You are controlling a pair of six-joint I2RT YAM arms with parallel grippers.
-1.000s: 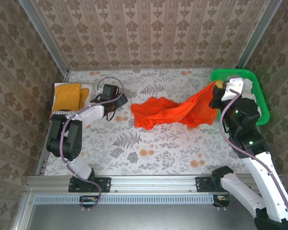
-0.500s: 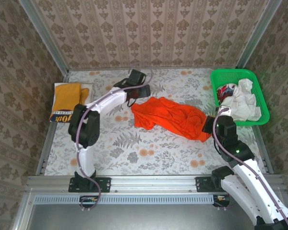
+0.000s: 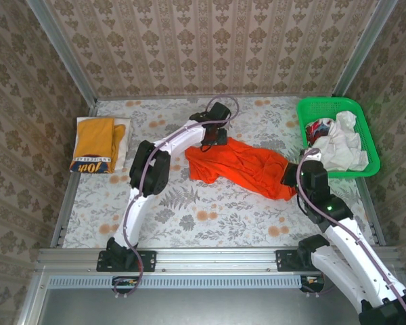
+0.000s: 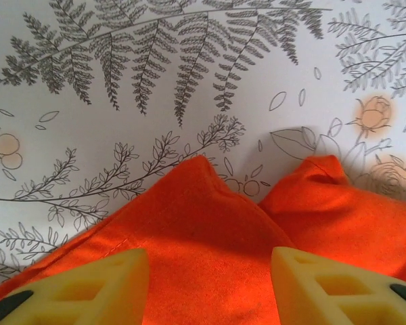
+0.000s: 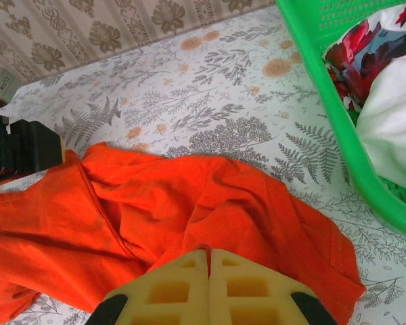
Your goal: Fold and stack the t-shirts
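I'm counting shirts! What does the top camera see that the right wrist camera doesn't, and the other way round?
Top camera: the folded yellow t-shirt, far left. Right wrist camera: a close look at the right gripper, its fingers pressed together above the cloth. Both: the orange t-shirt spread in the middle, the green basket, and the white cloth inside it.

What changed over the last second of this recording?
The right hand lowered the raised end of the orange t-shirt from the basket towards the table and is shut above it. The left hand swung to the orange t-shirt's far edge, now half open. Yellow t-shirt and basket unchanged.
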